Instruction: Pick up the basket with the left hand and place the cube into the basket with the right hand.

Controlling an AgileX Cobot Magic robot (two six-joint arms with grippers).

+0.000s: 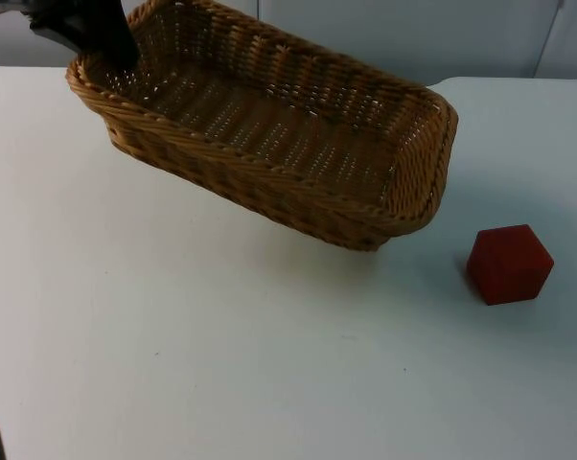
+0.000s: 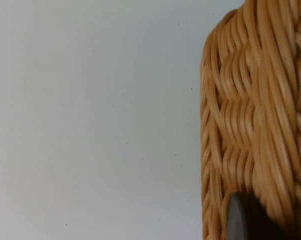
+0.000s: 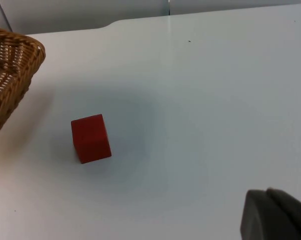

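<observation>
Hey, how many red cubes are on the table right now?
1. The red cube sits on the white table, beside the wicker basket that the left gripper holds tilted. The basket's inside looks empty.

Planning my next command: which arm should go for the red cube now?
The right. The left gripper is clamped on the woven wicker basket, holding it tilted above the white table. The red cube sits on the table beside the basket, in front of the right gripper.
</observation>
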